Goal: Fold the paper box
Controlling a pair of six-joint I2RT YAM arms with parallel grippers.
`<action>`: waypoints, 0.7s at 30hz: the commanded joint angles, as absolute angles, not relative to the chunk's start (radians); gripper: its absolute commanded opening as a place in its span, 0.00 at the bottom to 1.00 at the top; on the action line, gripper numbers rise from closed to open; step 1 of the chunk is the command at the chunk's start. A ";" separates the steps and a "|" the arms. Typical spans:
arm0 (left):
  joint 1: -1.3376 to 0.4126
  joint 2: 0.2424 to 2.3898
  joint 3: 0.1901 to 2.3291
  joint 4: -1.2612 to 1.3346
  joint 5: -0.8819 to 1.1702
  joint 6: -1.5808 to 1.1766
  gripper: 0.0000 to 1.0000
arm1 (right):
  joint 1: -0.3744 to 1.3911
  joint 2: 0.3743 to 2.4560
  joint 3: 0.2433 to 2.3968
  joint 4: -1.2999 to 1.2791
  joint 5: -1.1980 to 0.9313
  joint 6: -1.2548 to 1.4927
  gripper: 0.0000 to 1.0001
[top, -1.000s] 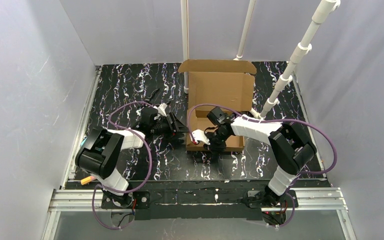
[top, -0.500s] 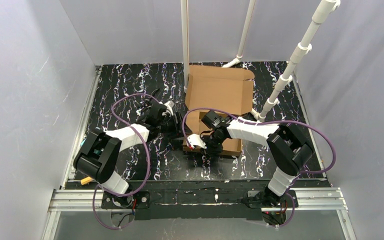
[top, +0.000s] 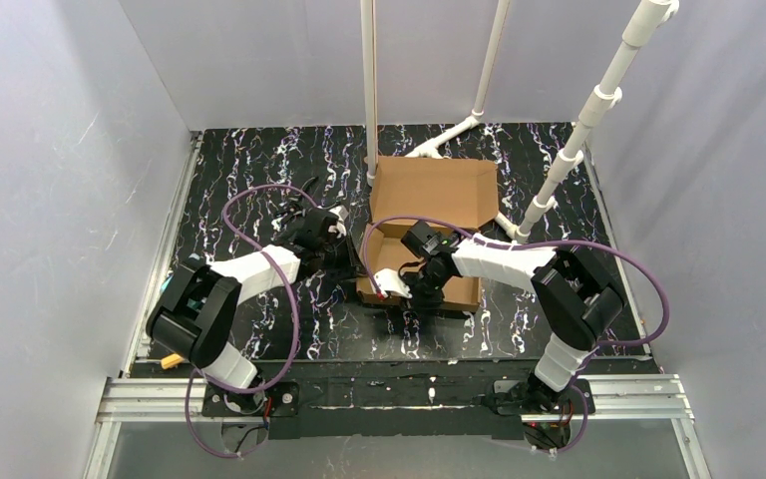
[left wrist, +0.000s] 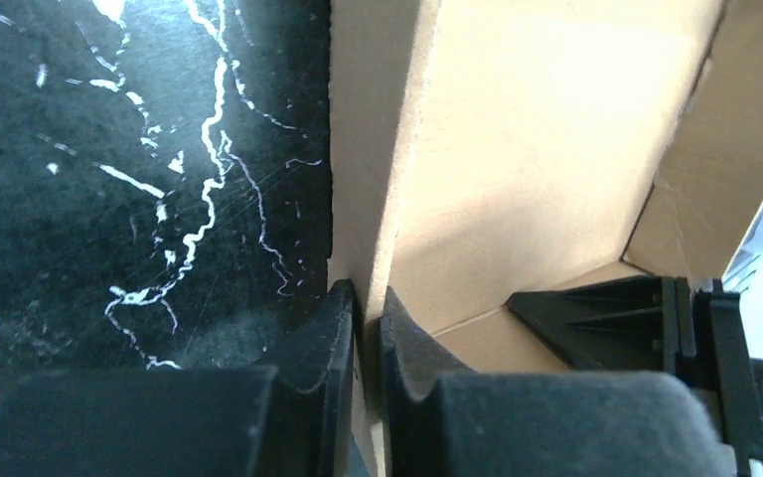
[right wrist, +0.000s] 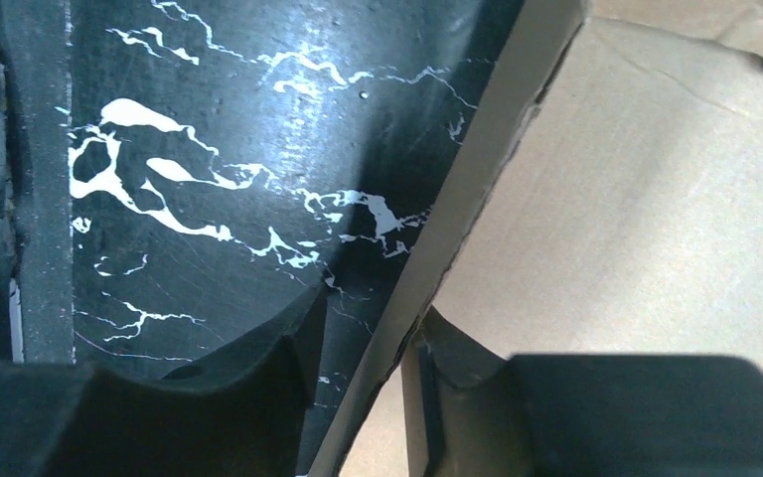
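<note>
The paper box [top: 429,190] is brown cardboard in the middle of the table, its lid laid back behind the shallow tray. At the tray's left wall, my left gripper [top: 356,261] is shut on the wall's edge. The left wrist view shows both pads of that gripper [left wrist: 368,313] pressed on the thin wall [left wrist: 387,149]. My right gripper [top: 396,286] sits over the middle of the front wall. In the right wrist view it [right wrist: 368,338] stands open astride that wall [right wrist: 477,199], with a gap at the outer finger.
White pipes stand behind the box [top: 369,90] and at the right [top: 588,130], and one lies on the table [top: 439,145] behind the lid. The black marbled table [top: 249,170] is walled in grey. A small orange object [top: 172,359] lies by the left arm's base.
The lid has swung down toward the back. The box slid slightly toward the near left. My left gripper closed on the left wall, and my right gripper's jaws widened.
</note>
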State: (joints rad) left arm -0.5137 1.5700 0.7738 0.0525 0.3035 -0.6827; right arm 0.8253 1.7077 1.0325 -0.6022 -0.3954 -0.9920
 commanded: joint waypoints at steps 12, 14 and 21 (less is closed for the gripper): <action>-0.641 1.389 0.880 -0.451 -0.149 -0.528 0.01 | 0.671 1.578 1.064 -0.778 -0.679 -1.044 0.71; -0.650 1.400 0.914 -0.491 -0.185 -0.516 0.12 | 0.636 1.556 1.066 -0.790 -0.709 -1.050 0.72; -0.652 1.526 1.079 -0.531 -0.176 -0.437 0.53 | 0.521 1.486 1.046 -0.781 -0.791 -1.051 0.75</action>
